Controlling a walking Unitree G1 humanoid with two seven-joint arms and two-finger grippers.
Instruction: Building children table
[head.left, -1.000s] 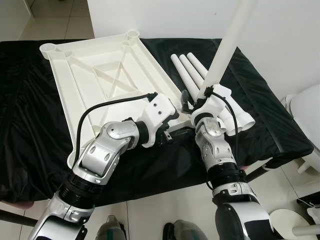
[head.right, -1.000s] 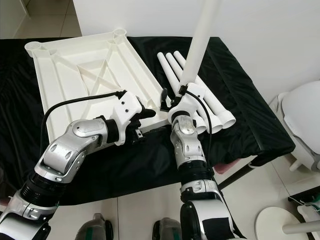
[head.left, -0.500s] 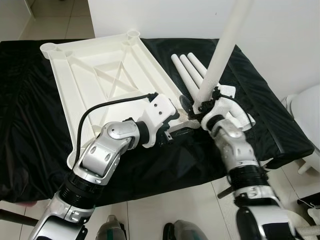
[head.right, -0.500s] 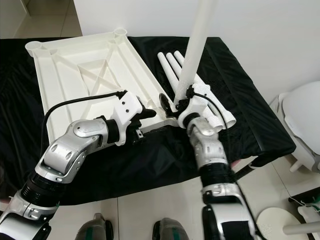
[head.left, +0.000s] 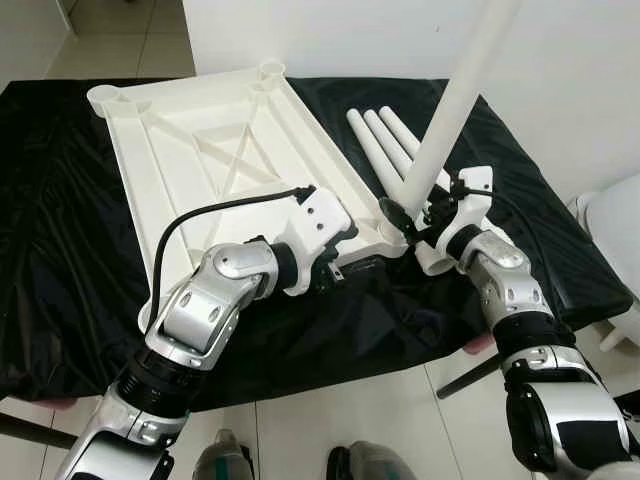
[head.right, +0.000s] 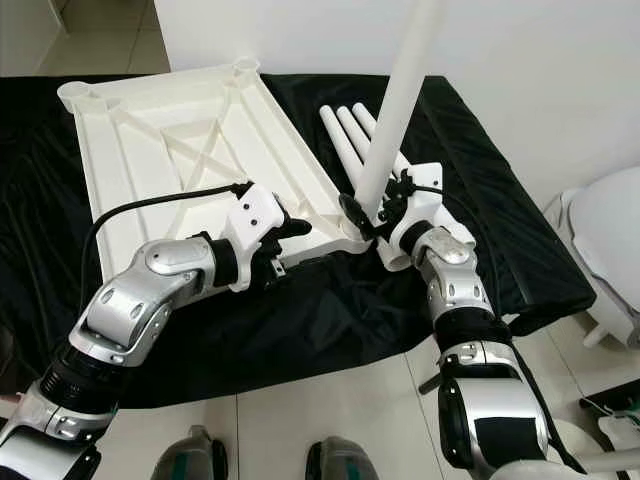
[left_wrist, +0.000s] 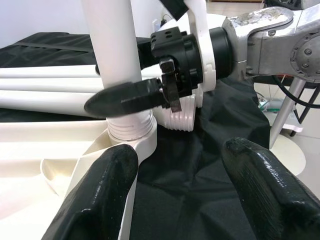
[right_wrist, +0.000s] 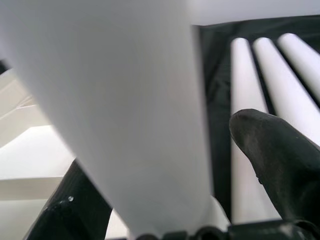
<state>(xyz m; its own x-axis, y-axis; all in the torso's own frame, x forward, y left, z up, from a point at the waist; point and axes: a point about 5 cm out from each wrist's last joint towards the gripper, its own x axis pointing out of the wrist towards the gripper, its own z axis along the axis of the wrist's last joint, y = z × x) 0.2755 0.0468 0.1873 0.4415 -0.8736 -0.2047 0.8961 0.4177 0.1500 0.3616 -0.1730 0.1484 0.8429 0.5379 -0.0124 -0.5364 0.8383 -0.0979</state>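
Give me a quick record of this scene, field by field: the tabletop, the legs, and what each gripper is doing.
tabletop: white tabletop lying underside up on the black cloth
standing leg: white leg upright, its threaded end seated in the near right corner socket
spare legs: three spare legs lying side by side on the cloth, right of the tabletop
right gripper: right gripper shut around the standing leg just above the socket
left gripper: left gripper open, at the tabletop's near corner beside the socket

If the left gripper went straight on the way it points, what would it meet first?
Probably the upright white leg at the tabletop's corner socket, with the right gripper on it. The left gripper is open; depth is unclear.
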